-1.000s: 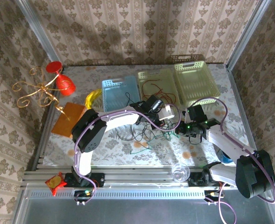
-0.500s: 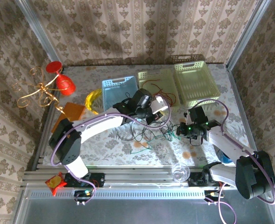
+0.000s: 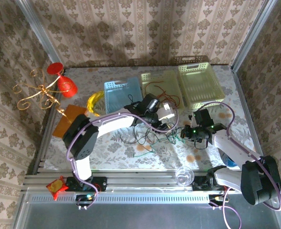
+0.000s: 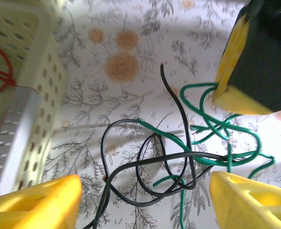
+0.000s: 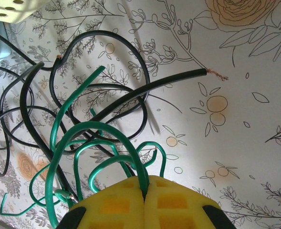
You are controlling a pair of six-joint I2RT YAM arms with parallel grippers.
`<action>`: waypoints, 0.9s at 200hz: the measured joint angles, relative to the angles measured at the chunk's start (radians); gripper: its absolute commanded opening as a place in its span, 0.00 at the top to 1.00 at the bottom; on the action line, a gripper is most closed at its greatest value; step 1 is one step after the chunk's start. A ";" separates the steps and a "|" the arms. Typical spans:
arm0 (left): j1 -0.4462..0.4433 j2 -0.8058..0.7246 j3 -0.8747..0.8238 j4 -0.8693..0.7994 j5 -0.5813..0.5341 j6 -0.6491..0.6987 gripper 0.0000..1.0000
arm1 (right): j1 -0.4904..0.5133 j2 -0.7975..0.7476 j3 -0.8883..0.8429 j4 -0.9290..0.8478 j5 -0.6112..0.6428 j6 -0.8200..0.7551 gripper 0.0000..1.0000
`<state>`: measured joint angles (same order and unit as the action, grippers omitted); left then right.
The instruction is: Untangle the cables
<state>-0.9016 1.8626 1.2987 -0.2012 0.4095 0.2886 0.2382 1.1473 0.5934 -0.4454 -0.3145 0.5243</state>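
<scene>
Left fingers point(image 4: 35, 205) newly apart, cables point(image 4: 187, 157) between them

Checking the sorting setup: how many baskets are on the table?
3: blue basket at left, middle yellow basket beside it, and right yellow basket.

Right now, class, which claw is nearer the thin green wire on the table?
Right. The right claw is shut on a loop of the thin green wire; the left claw hangs open above that wire's other loops, gripping nothing.
</scene>
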 measured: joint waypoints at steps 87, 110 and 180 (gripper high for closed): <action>0.000 0.150 0.130 -0.054 0.001 0.094 0.45 | -0.010 -0.031 0.000 -0.008 0.000 0.000 1.00; -0.002 0.178 0.150 -0.069 -0.003 0.113 0.49 | -0.013 -0.031 0.000 -0.008 0.000 0.000 1.00; -0.014 0.206 0.160 -0.076 -0.011 0.119 0.94 | -0.016 -0.031 -0.002 -0.008 -0.004 0.000 1.00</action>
<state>-0.9157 2.0682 1.4590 -0.2768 0.3981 0.4076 0.2218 1.1168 0.5915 -0.4530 -0.3183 0.5240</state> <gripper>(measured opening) 0.181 0.064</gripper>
